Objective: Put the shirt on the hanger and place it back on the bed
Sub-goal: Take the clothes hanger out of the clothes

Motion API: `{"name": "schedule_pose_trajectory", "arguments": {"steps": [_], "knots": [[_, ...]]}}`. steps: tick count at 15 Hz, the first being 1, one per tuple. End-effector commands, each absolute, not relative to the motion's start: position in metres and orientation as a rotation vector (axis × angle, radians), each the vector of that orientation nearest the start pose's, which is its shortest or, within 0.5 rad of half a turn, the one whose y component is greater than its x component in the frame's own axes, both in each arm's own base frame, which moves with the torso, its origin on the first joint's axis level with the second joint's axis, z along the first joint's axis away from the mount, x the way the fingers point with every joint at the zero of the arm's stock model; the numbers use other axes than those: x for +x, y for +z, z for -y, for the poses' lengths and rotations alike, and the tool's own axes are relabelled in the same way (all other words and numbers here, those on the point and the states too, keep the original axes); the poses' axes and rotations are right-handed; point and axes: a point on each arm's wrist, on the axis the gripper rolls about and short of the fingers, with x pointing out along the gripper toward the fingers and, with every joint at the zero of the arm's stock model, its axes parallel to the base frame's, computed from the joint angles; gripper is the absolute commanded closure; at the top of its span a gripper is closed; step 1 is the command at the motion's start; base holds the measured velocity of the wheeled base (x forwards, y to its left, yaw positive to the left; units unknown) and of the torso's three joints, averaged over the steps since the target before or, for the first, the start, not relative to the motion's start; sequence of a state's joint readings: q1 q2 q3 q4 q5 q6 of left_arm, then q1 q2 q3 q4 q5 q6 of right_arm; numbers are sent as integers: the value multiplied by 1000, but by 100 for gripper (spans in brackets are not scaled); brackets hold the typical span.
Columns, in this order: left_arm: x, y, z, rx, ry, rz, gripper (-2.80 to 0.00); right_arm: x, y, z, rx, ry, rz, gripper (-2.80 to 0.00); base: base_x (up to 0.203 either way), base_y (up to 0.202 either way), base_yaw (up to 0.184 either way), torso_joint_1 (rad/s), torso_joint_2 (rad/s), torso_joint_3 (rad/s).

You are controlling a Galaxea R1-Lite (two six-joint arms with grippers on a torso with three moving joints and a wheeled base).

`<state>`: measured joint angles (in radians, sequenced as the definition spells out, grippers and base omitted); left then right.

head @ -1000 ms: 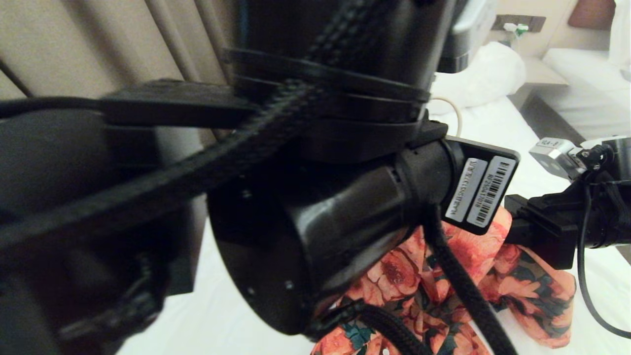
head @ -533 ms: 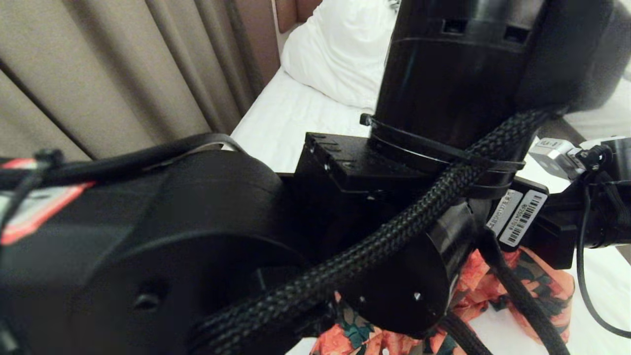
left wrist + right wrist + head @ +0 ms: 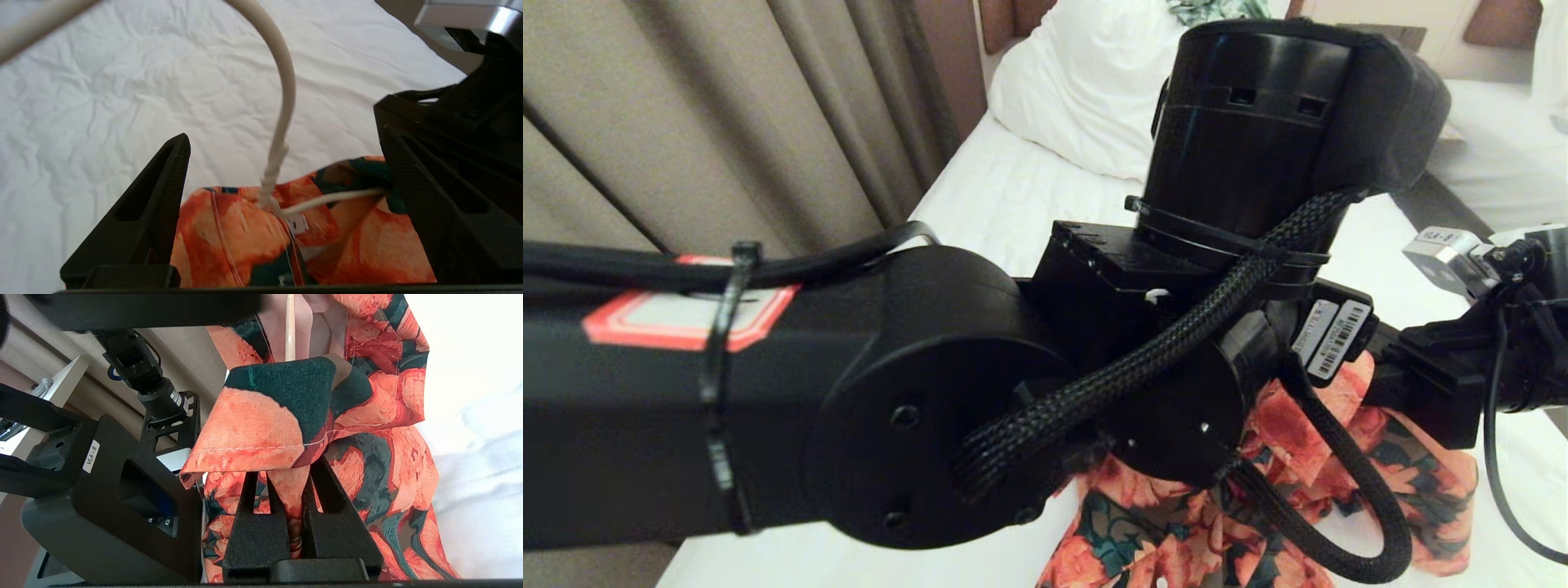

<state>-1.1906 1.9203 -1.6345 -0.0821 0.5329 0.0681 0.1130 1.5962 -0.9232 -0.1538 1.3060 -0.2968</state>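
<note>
The shirt (image 3: 245,237), orange flowers on dark green, hangs bunched above the bed's white sheet (image 3: 102,102). The cream hanger (image 3: 286,81) has its hook rising from the shirt's collar, beside the white neck label, and one wire arm (image 3: 335,198) runs under the cloth. My left gripper (image 3: 282,126) is open, a finger on each side of the hook's neck and touching nothing. My right gripper (image 3: 286,473) is shut on a fold of the shirt (image 3: 261,428) below the collar. In the head view my left arm (image 3: 931,408) covers part of the shirt (image 3: 1168,539).
A white pillow (image 3: 1086,90) lies at the head of the bed (image 3: 1013,204). Beige curtains (image 3: 727,122) hang close on the left. A second white bed (image 3: 1494,163) stands at the right across a narrow gap. A leaf-patterned garment (image 3: 1217,10) shows at the top edge.
In the head view my left arm has swung down and across, uncovering the pillow and curtain, its forearm now lying across the lower left. The right arm and the shirt have stayed put.
</note>
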Motion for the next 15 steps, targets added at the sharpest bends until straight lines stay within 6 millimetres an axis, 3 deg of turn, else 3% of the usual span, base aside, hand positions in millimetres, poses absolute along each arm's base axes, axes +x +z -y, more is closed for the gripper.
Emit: {"name": "schedule_pose_trajectory", "arguments": {"steps": [1,2,3,15], "knots": [[159,284,360,227,-651,-109,-280,260,210,-51,70,1439,-244,0,0,0,0,0,0,0],[159,285,361,224,-651,-103,-280,260,210,-52,70,1439,-245,0,0,0,0,0,0,0],[159,286,362,223,-652,-99,0,260,210,-52,70,1439,-245,0,0,0,0,0,0,0],[159,285,365,224,-652,-100,0,261,211,-50,67,1433,-239,0,0,0,0,0,0,0]]}}
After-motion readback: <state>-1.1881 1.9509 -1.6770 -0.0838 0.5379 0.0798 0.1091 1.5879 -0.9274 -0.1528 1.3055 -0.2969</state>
